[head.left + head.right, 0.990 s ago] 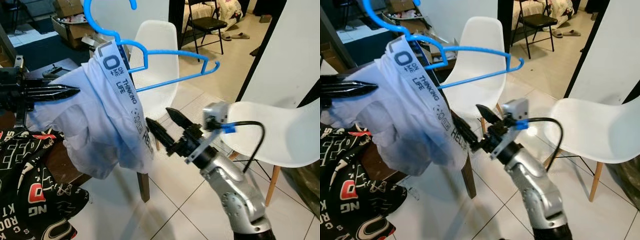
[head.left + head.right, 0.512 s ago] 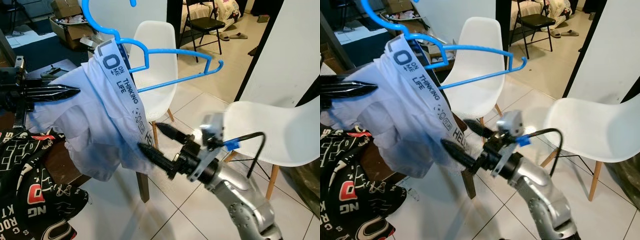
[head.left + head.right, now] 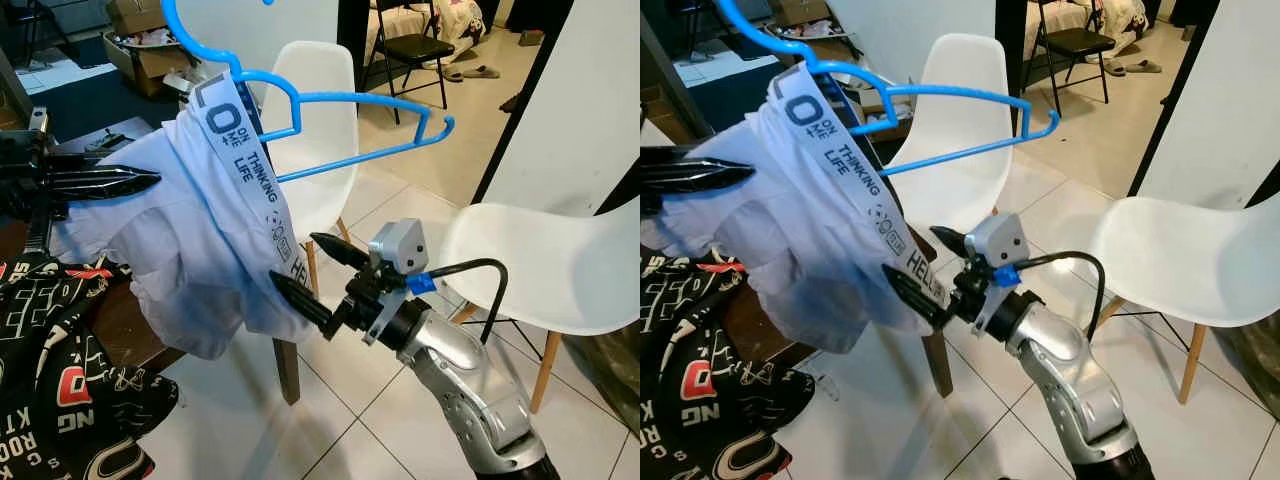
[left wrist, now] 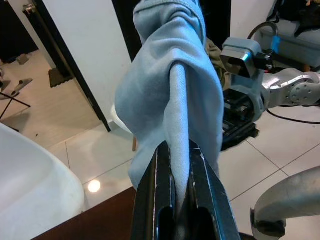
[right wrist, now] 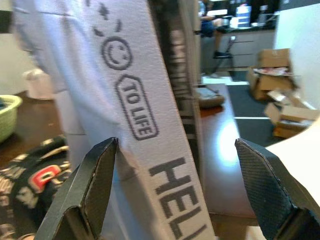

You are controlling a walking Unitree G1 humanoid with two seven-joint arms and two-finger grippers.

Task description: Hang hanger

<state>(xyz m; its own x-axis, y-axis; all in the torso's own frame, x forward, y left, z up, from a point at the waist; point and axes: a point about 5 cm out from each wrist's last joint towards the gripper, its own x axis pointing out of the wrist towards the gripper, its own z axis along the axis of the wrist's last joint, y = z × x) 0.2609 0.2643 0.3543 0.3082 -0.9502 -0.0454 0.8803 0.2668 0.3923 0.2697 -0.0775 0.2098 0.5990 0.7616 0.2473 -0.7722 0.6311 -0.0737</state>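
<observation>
Blue plastic hanger (image 3: 330, 110) raised before white moulded chair (image 3: 315, 130), pale white underwear (image 3: 200, 250) draped from it. Left end effector (image 3: 135, 182) clamped on cloth fold. Right end effector (image 3: 305, 275) spread wide, fingers straddling printed waistband (image 5: 150, 130).

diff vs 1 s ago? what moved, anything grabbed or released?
The right end effector dipped, then swung back in toward the lower end of the printed waistband; its fingers are open on either side of the band, nothing gripped yet. The blue hanger shifted slightly. Unchanged: the left end effector stays shut on the white garment, which is still draped on the hanger.
</observation>
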